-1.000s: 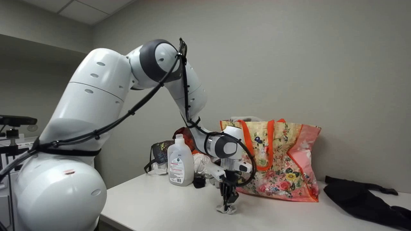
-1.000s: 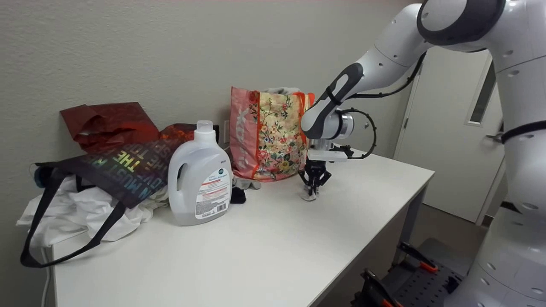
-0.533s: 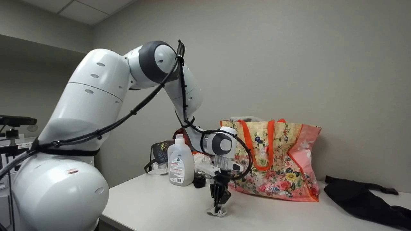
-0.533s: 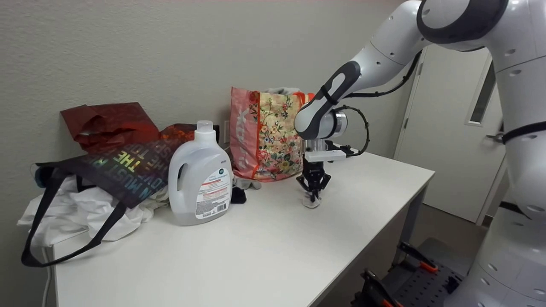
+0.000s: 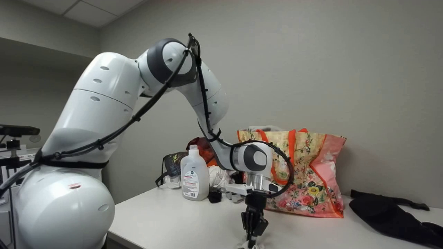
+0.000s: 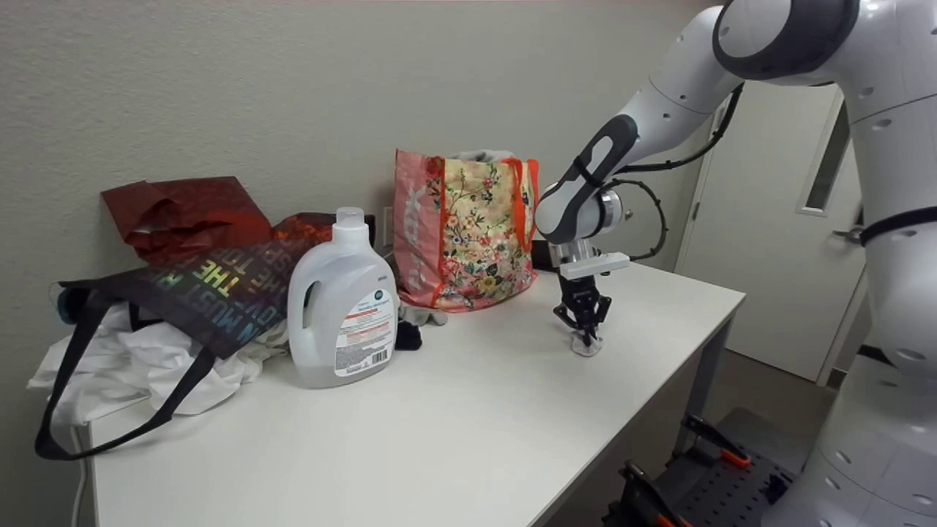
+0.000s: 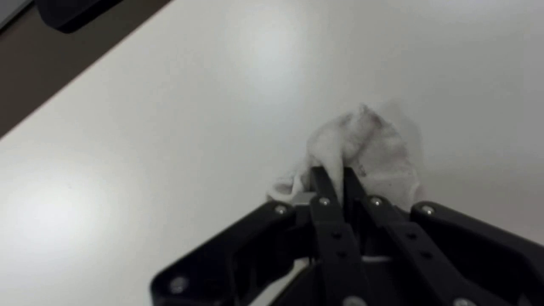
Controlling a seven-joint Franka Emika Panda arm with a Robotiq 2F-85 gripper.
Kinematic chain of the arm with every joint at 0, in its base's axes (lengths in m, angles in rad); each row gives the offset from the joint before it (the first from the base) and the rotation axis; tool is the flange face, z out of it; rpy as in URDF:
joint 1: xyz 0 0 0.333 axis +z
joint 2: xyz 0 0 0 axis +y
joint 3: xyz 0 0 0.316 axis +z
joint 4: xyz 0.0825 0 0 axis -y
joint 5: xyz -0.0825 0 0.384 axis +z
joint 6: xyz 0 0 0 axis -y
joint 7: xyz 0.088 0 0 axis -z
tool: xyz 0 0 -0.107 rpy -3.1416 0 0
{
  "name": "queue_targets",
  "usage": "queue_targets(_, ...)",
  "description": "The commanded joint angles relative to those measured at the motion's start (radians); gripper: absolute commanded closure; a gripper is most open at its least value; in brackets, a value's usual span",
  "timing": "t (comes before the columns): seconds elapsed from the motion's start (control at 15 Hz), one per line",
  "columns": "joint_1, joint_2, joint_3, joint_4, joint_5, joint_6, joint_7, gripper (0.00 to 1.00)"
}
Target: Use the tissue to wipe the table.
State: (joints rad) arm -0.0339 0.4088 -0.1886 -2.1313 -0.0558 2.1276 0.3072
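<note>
1. The claw (image 7: pixel 334 172) was clamped on the tissue (image 7: pixel 384 159), its fingertips (image 7: pixel 322 182) pinching a pale fold that stood up between them in the wrist view.
2. The rest of the tissue spread out, crumpled, on the counter (image 6: pixel 410 446) under the claw, with some darker, reddish smudges on it.
3. That spot lay between the flowery bag (image 6: pixel 479 245) and the counter's long edge; in an exterior view the bottom of the frame cut into the tissue (image 5: pixel 251 246).
4. The arm (image 5: pixel 100 86) reached down over the counter, a black cable (image 5: pixel 152 101) strapped along it.
5. The flowery bag stood upright by the wall (image 5: pixel 311 69), something grey (image 5: pixel 267 128) showing at its top.
6. A translucent detergent bottle (image 6: pixel 322 337) stood upright, a small black item (image 6: pixel 408 337) just beside its base.
7. White cloth (image 6: pixel 165 359) lay heaped at the counter's end, partly under a dark lettered bag (image 6: pixel 212 282), with a dark red bag (image 6: pixel 194 216) behind.
8. In an exterior view, a black strapped item (image 5: pixel 391 218), too dark to name, lay near the flowery bag.
</note>
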Motion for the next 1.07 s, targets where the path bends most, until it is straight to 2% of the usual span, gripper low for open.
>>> queue_targets(0.0,-0.047,0.028,-0.014,0.010,0.028,0.108,0.038,0.98)
queue_targets(0.33,-0.071,0.072,-0.006,0.069,0.114,0.263,0.093,0.98)
queue_targets(0.53,-0.037,0.115,0.016,0.100,0.131,0.320,0.125,0.98)
queue_targets(0.73,-0.004,0.132,0.062,0.109,0.140,0.324,0.109,0.98)
queue_targets(1.0,0.007,0.104,0.139,0.089,0.175,0.232,0.029,0.98)
